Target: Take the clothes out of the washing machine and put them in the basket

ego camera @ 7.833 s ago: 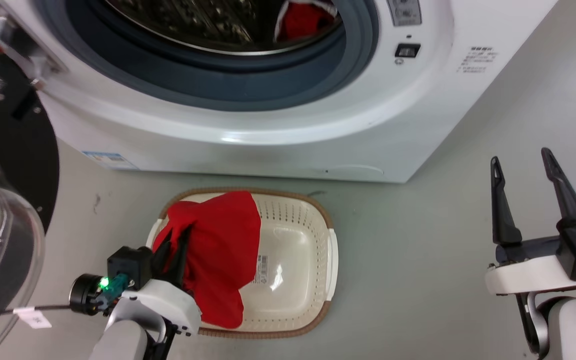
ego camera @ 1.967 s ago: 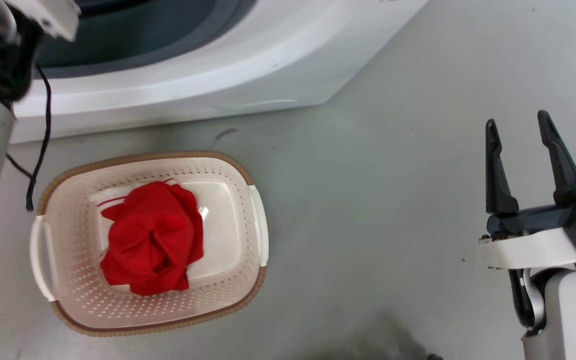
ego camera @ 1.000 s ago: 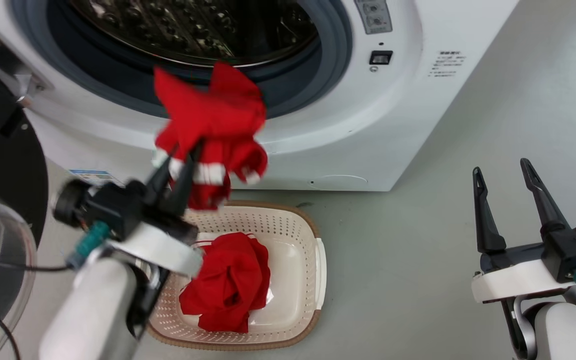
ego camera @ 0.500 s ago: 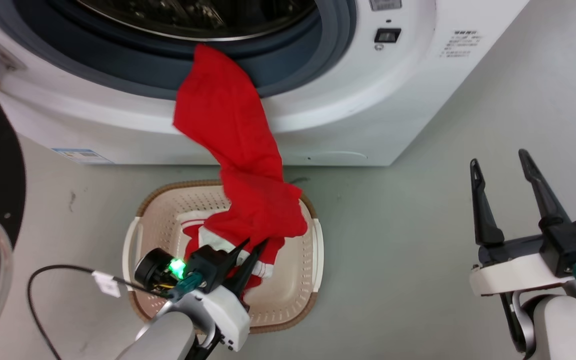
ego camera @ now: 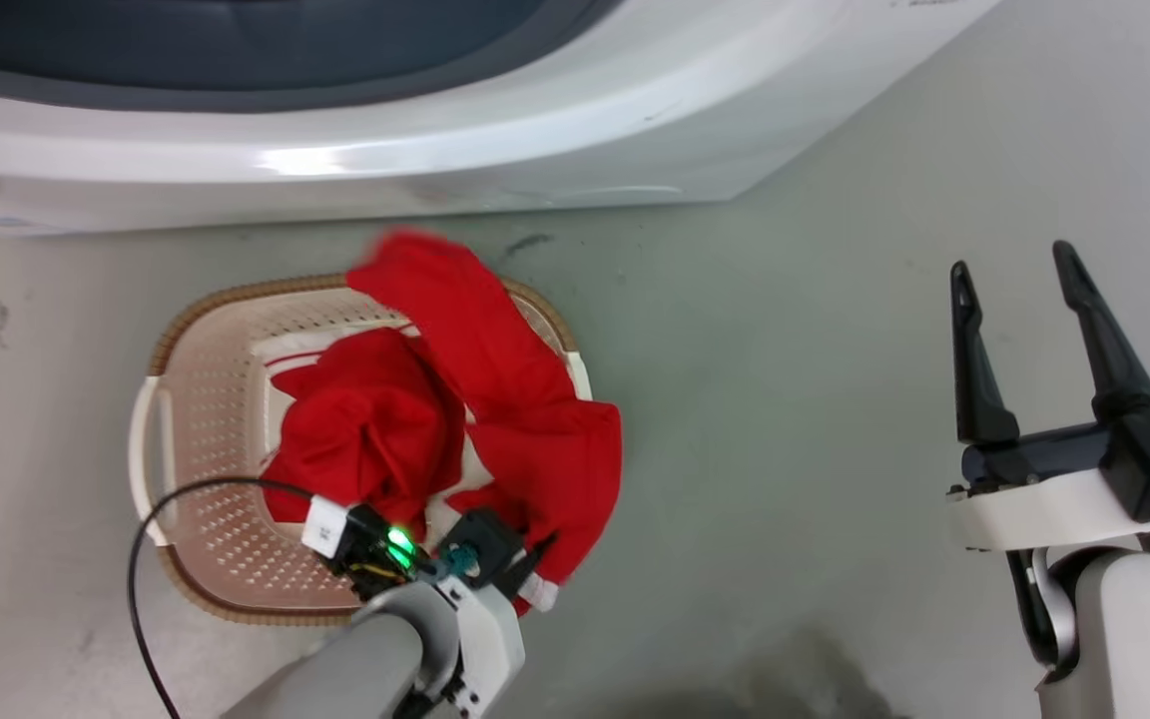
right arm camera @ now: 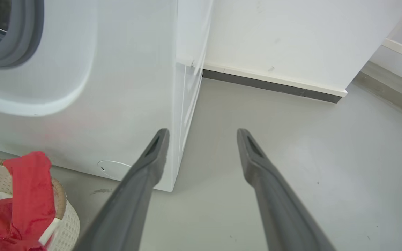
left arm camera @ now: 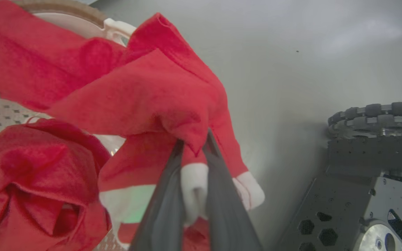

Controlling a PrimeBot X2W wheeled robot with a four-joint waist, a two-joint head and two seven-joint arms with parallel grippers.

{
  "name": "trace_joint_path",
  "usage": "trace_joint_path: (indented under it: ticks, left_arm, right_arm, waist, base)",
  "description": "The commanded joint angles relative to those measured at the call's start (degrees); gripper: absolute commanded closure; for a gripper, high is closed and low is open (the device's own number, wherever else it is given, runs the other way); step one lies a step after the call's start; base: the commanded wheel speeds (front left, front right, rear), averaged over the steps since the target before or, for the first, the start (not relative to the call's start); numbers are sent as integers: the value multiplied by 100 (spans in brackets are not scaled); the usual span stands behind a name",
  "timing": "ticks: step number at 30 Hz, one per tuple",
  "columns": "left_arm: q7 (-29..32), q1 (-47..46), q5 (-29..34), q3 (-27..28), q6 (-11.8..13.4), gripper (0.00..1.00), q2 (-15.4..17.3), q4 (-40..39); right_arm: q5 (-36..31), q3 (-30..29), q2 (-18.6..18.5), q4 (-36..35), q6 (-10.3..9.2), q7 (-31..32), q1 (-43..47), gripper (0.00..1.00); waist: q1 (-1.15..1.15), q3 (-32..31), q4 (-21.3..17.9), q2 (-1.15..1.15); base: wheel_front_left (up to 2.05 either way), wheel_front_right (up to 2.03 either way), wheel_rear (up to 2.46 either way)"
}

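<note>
Clothes [ego camera: 435, 399] in 2 pieces. 1 bunched piece [ego camera: 365, 449] down inside the basket [ego camera: 206, 469], in the head view up and to the left of the left gripper [left arm camera: 193, 148]. The other, the held piece [ego camera: 495, 369], strung out long from that gripper's tips toward the basket's far rim, near the washing machine [ego camera: 495, 150]. Draped across the right rim rather than inside, near end spilling out over the floor [ego camera: 785, 399]. Pinched by its white cuff [left arm camera: 194, 184] between the left fingers, pressed together on it. Right gripper [ego camera: 1034, 300] spread wide, holding nothing, well off to the right. Probably best carried leftward over the basket's middle before release; otherwise likely to slide off the rim.
</note>
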Motion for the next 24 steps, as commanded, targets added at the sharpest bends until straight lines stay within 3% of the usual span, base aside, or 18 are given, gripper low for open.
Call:
trace_joint_path:
  ticks: [1, 7, 14, 22, 23, 24]
  left_arm:
    - [-19, -262, -100, -87, -4, 100, 41, 129]
    - [-48, -802, -589, -51, -5, 100, -87, 859]
    - [-44, -1439, -555, 195, -6, 100, -255, 1785]
    - [-44, -1831, -553, 316, -6, 100, -353, 2036]
    - [-45, -1868, -534, 357, -6, 95, -337, 2002]
    - [-45, -1884, -514, 406, 1, 53, -324, 1962]
  right_arm:
    - [49, -23, 4, -42, -6, -16, -109, 0]
    - [138, -59, 4, -137, -6, -15, -202, 0]
    - [171, 13, 3, -237, -6, -16, -332, 0]
    - [193, -39, 4, -292, -6, -16, -362, 0]
    - [187, -56, 3, -285, -6, -16, -362, 0]
    - [188, -73, 4, -276, -6, -16, -363, 0]
  waist:
    - [0, 242, -153, 0]
    - [0, 629, -238, 0]
    - [0, 1141, -345, 0]
    - [0, 1430, -349, 0]
    - [0, 1431, -338, 0]
    - [0, 1427, -324, 0]
  base:
    - [0, 0, 0]
    - [0, 0, 0]
    - [0, 0, 0]
    - [0, 0, 0]
    - [0, 0, 0]
    - [0, 0, 0]
